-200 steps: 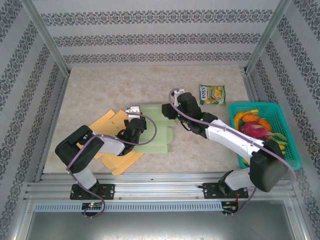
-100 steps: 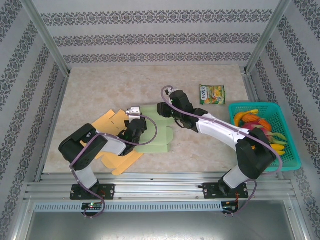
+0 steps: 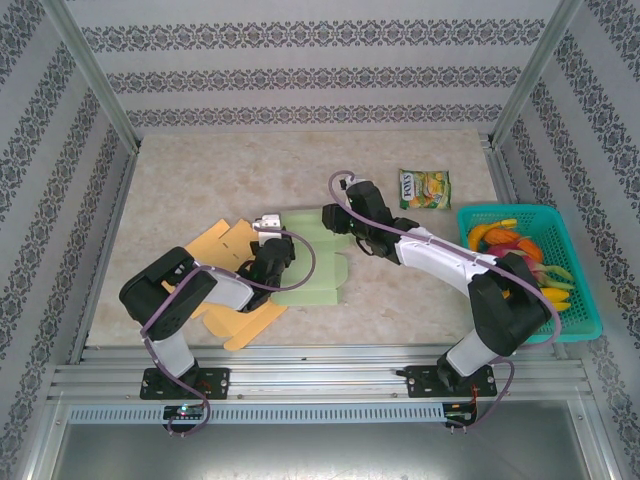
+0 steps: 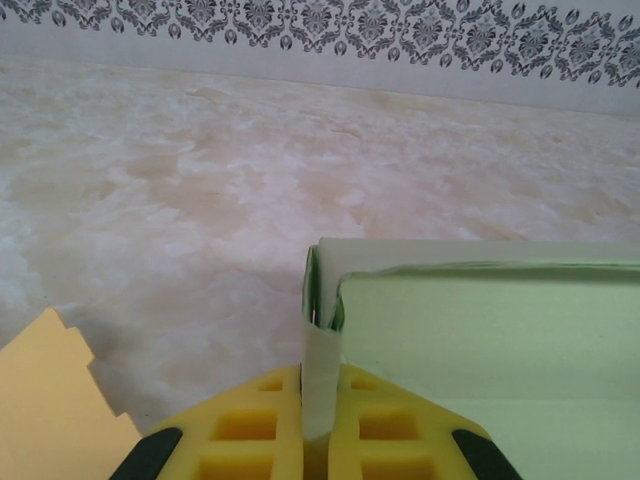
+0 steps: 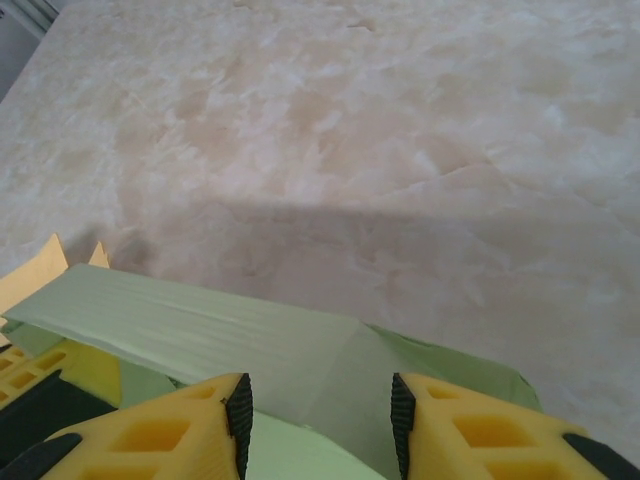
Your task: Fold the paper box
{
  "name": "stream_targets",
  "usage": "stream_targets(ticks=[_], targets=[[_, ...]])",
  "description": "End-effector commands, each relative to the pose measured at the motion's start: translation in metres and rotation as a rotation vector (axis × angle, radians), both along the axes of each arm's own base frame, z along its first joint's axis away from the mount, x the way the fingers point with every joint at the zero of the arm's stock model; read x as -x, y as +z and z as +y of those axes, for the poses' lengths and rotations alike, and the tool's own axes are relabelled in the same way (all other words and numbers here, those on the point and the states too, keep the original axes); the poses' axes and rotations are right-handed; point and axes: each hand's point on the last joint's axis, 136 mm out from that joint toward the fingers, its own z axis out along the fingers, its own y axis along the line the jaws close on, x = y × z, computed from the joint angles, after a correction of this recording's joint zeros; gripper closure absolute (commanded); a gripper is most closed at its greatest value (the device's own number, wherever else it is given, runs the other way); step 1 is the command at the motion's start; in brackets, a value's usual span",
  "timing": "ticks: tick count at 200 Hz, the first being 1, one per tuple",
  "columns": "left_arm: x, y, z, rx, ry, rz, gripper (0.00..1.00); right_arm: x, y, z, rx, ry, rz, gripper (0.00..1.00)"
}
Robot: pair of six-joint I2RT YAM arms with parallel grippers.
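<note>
From above, the green paper box (image 3: 312, 268) lies partly flat on the table (image 3: 200, 180), with the left gripper (image 3: 268, 252) at its left edge and the right gripper (image 3: 333, 214) at its far edge. Left wrist view — the yellow fingers (image 4: 250, 440) are pinched tight on a thin upright flap of the box. Right wrist view — the jaws stand apart over a raised green panel of it.

Left arm (image 3: 215, 288): black joints, white curved shell along the forearm.
Right arm (image 3: 440, 262): same black and white, bulky black elbow.
Cables (image 3: 311, 260): grey-purple, looping loose beside each arm.
Bases (image 3: 175, 383): black blocks.
Left gripper (image 4: 320, 400): yellow fingers (image 4: 255, 435) with square hollows, black corners.
Right gripper (image 5: 318, 400): yellow fingers (image 5: 160, 435), black ribbed pads (image 5: 240, 420) on the inner faces.
</note>
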Motion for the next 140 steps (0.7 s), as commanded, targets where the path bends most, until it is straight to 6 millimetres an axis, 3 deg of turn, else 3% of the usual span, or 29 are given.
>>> stream_targets(ticks=[1, 81, 115, 140], targets=[[-0.005, 0.017, -0.011, 0.066, 0.011, -0.056, 1.0, 0.0, -0.002, 0.009, -0.069, 0.015, 0.022, 0.57], [-0.002, 0.019, -0.02, 0.063, -0.006, -0.061, 1.0, 0.013, 0.025, 0.043, -0.322, 0.093, 0.049, 0.56], [0.0, 0.015, -0.02, 0.072, -0.005, -0.054, 1.0, 0.017, 0.027, 0.044, -0.387, 0.088, 0.063, 0.57], [0.0, 0.014, -0.016, 0.073, 0.022, -0.038, 1.0, 0.019, 0.017, 0.027, -0.32, 0.043, 0.04, 0.57]])
